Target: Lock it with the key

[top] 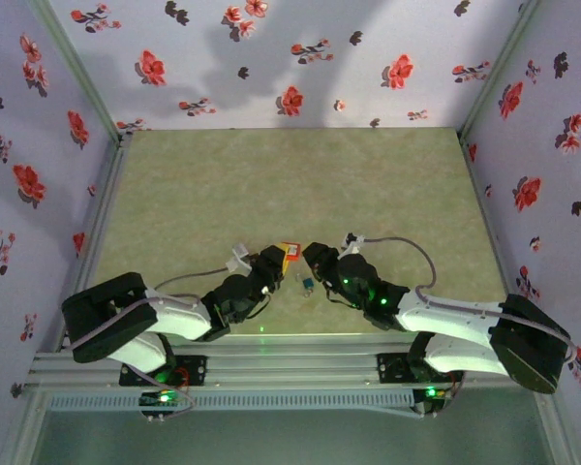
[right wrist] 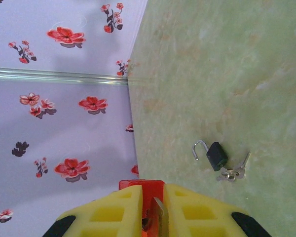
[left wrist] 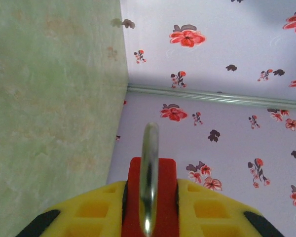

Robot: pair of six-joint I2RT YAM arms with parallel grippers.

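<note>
Left end effector (left wrist: 149,200) clamping red padlock (left wrist: 166,174), right end effector (right wrist: 153,210) partly open next to it

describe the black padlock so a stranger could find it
On the green table, look between the left arm and right arm, near their tips. The small black padlock lies there, shackle open, keys beside it; the red padlock is held by the left arm.

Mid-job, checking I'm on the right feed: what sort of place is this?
Probably a lab test booth, not a real room: floral-papered walls box in a green tabletop, with an aluminium rail along its near edge.
</note>
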